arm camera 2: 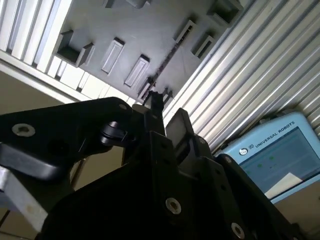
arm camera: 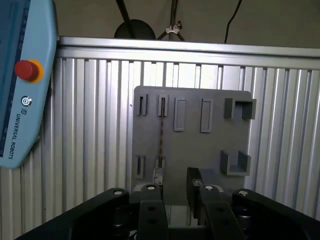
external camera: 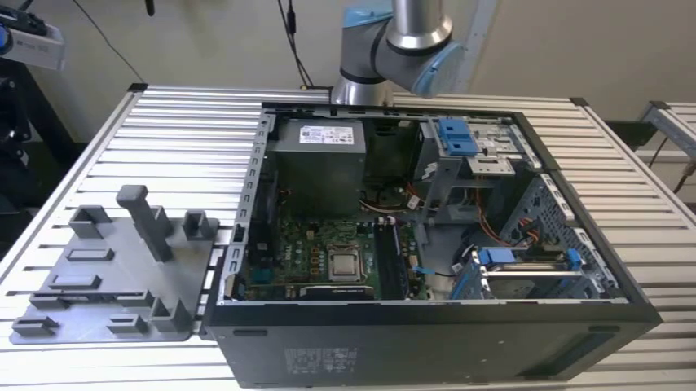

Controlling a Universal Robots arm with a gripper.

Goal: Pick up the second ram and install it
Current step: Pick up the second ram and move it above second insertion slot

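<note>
One ribbed silver aluminium table (external camera: 163,130) carries everything. One black tower computer case (external camera: 435,326) lies on it with its side open, taking up the exterior view's right and reaching close to the table's near edge. One grey-and-blue robot arm (external camera: 403,49) rises behind the case. One flat grey plastic holder plate (external camera: 109,261) lies at the exterior view's left, its edge just beside the case wall, with bare slats beyond its other sides. In the first wrist view one pale blue teach pendant (arm camera: 20,100) with a red button lies beside the plate.

The black two-fingered gripper (arm camera: 175,172) hangs over the plate, fingers spread with bare plate showing between them, pinching nothing. The second ram (arm camera: 161,132), one thin dark memory board, stands on edge in the plate's slotted holders, apart from the fingers, second along a row of four narrow slots, with bare plate either side.
</note>
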